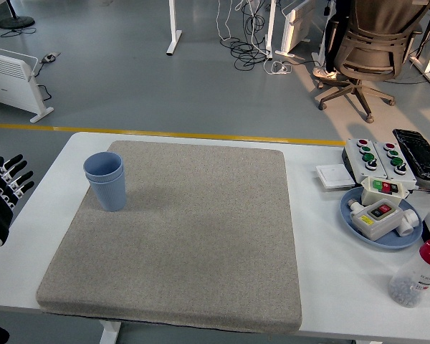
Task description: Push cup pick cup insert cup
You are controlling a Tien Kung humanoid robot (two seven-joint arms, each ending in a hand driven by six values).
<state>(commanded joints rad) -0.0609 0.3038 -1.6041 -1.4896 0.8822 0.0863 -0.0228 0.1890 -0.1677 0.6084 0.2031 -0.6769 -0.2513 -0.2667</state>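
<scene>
Head view: cups (107, 181) standing upright on mat (179, 233), near its far left corner. Look like two blue cups already nested, one rim just above the other, though hard to be fully sure from this angle. If so, insert step seems done, and pushing and picking too; little or nothing left, by judgement only.

Left hand (1, 192) at the left edge of the picture, off the table (322, 258) side, well apart from cups. Fingers spread and relaxed, holding nothing. Right hand not visible at all.

Materials and shapes:
- Cups: finely ribbed matte plastic, pale blue, tapered, wider at rim than at base. Probably light and easy to tip if pushed high.
- Mat: grey-beige, coarse felt-like weave, thick, square with rounded corners, covering most of table. Likely gives some friction under a sliding cup.
- Table: white, smooth, hard, with rounded corners.
- Left hand: black, with white segments on the fingers, rigid-looking.

On the right side of table, well apart from cups: blue plate (358, 223), round and glossy, carrying small button boxes (382, 208) with red and green buttons; another button box (374, 159), grey, with two rows of buttons, just behind; clear bottle (418, 275) with red cap, small grains inside, near the right front corner; black tray (419, 154) at far right edge.
</scene>
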